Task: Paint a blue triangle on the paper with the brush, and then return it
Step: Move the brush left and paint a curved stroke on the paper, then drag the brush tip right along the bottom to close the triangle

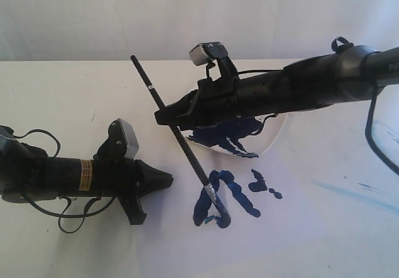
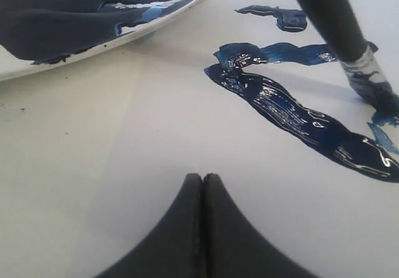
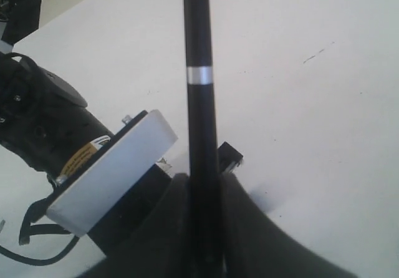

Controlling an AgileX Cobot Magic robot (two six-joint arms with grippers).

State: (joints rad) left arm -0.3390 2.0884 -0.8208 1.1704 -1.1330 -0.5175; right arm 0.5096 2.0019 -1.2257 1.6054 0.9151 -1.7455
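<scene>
Both arms I was driving were matte black tubes. My left arm (image 1: 56, 175) wore a yellow-orange label band (image 1: 86, 175) with print too small for me to read, and thin black cables (image 1: 38, 131) looped off it. A silver-grey, box-shaped left wrist camera (image 1: 128, 138) sat on it. The left gripper (image 1: 168, 178) tapered to smooth black fingers (image 2: 181, 240). My right arm (image 1: 299, 86) carried a matching right wrist camera (image 1: 209, 52) on a black bracket, and a black cable (image 1: 369, 125) hung off it. The right gripper (image 1: 163, 116) was black too.
</scene>
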